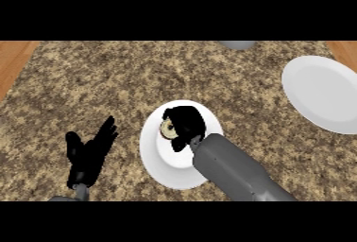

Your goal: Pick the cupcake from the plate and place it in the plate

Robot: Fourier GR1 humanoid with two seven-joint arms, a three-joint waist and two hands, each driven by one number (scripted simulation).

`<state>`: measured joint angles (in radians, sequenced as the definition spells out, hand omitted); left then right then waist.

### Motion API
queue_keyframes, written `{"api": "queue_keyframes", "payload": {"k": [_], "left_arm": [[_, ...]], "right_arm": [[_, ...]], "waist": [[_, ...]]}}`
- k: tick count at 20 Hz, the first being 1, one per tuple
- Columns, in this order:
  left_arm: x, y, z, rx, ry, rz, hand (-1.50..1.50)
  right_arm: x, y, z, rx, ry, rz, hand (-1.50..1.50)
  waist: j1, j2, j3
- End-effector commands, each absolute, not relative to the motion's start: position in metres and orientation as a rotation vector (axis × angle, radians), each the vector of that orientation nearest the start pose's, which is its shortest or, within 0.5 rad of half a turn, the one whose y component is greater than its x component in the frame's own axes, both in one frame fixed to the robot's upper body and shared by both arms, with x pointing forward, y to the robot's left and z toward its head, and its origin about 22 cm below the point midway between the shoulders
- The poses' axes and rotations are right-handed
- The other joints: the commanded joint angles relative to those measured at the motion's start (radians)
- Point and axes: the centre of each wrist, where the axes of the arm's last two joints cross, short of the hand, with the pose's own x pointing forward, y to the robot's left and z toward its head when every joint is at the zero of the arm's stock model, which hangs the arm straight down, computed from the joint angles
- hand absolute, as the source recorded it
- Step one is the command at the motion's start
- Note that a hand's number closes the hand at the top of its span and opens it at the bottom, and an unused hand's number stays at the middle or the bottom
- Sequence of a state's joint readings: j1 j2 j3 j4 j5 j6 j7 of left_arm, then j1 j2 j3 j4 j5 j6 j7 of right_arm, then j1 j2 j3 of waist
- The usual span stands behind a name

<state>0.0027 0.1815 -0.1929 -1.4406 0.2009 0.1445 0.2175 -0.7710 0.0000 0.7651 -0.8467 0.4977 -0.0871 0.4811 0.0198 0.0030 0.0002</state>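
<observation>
the right hand curls round the cupcake, half hidden beneath it, above the near plate.

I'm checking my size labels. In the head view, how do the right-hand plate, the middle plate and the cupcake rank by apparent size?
1-2. The right-hand plate and middle plate: look alike; one is cut by the edge, the other partly under the forearm, so unranked.
3. The cupcake: smallest, mostly hidden by the right hand.
</observation>
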Motion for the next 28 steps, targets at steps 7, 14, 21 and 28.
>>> {"api": "queue_keyframes", "payload": {"k": [7, 14, 21, 28], "left_arm": [[0.236, 0.243, -0.03, -0.017, -1.182, -0.028, 0.0], [0.212, 0.25, -0.043, 0.012, -1.176, -0.004, 0.0], [0.223, 0.25, -0.044, 0.048, -1.163, 0.054, 0.0], [0.209, 0.26, -0.04, 0.034, -1.181, 0.017, 0.0]], "right_arm": [[0.324, -0.028, -0.018, -0.61, -1.281, 1.379, 1.5], [0.308, -0.052, -0.009, -0.677, -1.587, 1.101, 1.5], [0.269, -0.13, 0.012, -0.835, -1.692, 0.882, 1.5], [0.241, -0.19, 0.06, -0.921, -1.729, 0.466, 1.5]], "waist": [[0.003, 0.001, 0.0], [-0.033, -0.01, 0.0], [-0.083, -0.02, -0.002], [-0.063, -0.016, -0.001]]}}
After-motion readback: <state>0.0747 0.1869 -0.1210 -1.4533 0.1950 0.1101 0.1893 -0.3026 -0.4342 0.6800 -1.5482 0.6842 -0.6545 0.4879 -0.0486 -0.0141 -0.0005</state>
